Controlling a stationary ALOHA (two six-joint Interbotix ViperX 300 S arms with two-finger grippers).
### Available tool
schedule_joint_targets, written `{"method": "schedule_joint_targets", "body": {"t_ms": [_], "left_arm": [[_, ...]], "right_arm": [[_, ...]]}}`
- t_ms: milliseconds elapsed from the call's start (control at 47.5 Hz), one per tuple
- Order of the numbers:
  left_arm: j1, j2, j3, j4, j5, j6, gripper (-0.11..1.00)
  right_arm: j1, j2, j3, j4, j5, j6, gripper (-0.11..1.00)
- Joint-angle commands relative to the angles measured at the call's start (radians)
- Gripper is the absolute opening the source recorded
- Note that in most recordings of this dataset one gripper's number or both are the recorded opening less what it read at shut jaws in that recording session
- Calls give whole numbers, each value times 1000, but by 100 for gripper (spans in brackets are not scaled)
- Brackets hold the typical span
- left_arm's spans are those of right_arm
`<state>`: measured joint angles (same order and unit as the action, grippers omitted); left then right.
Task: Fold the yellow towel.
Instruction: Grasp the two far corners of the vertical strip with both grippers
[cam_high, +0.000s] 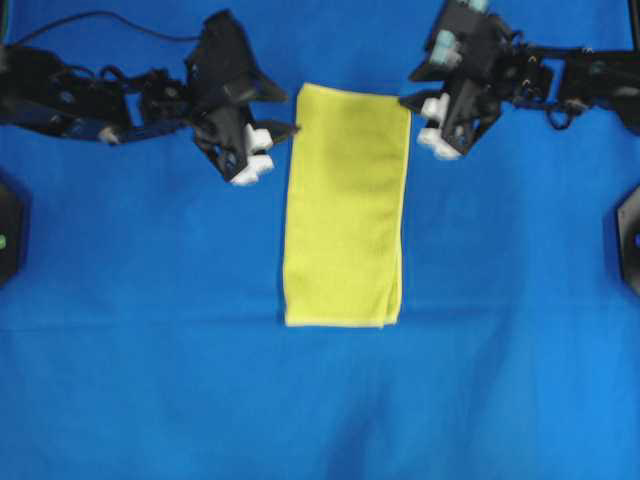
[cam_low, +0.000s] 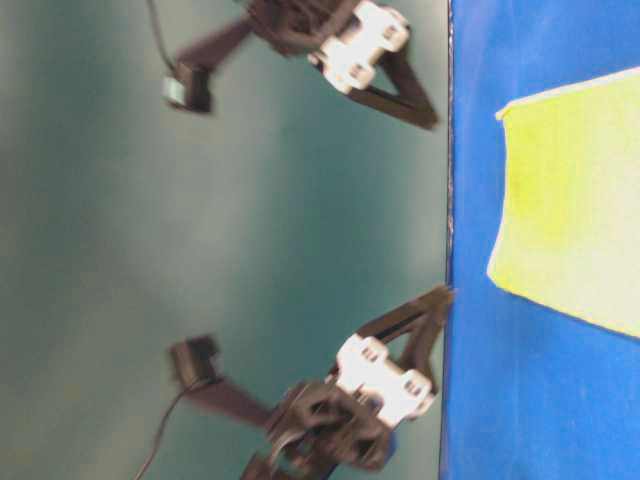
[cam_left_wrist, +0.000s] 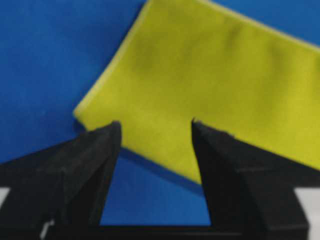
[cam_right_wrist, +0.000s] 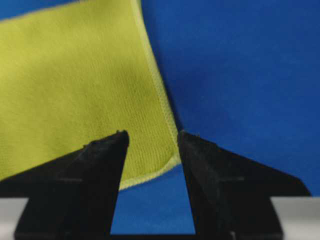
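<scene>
With jaws apart and empty, the left tool (cam_high: 268, 140) and right tool (cam_high: 418, 118) flank the half-folded yellow towel (cam_high: 345, 205) at its 11 and 1 o'clock corners, apparently poised to pinch both for the next fold.

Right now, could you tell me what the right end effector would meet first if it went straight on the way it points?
Most likely the corner of the bright yellow-green terry towel, which lies between and just beyond the open right end effector in its wrist view. How far above the cloth it hangs is unclear.
</scene>
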<state>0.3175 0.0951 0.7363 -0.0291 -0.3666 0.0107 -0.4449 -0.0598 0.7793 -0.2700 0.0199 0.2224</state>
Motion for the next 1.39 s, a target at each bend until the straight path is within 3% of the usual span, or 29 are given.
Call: {"method": "schedule_joint_targets", "body": {"t_ms": [0,295,548,653,801,927,1201,1370], "left_arm": [[18,46,-51,0,-6,2,55],[74,204,-120,0,-15,2,55],[87,236,-132,0,-15,2,54],[87,235,-127,0,-12,2,46],[72,233,-121,0,-8,2,25],[61,230,-115,0,-2,2,5],[72,160,-123,0,40,6,5],[100,78,-121,0,49,63,5]], "right_arm": [[-2,49,-41,-5,-3,0,51],[-9,167,-86,-15,-40,0,51],[-29,215,-86,-23,-40,-3,49],[-31,242,-84,-44,-40,-5,38],[-41,253,-84,-51,-40,-5,5],[-51,250,-94,-51,-38,-9,5],[-61,166,-98,-52,21,-12,5],[-60,84,-92,-54,86,-12,5]]}}
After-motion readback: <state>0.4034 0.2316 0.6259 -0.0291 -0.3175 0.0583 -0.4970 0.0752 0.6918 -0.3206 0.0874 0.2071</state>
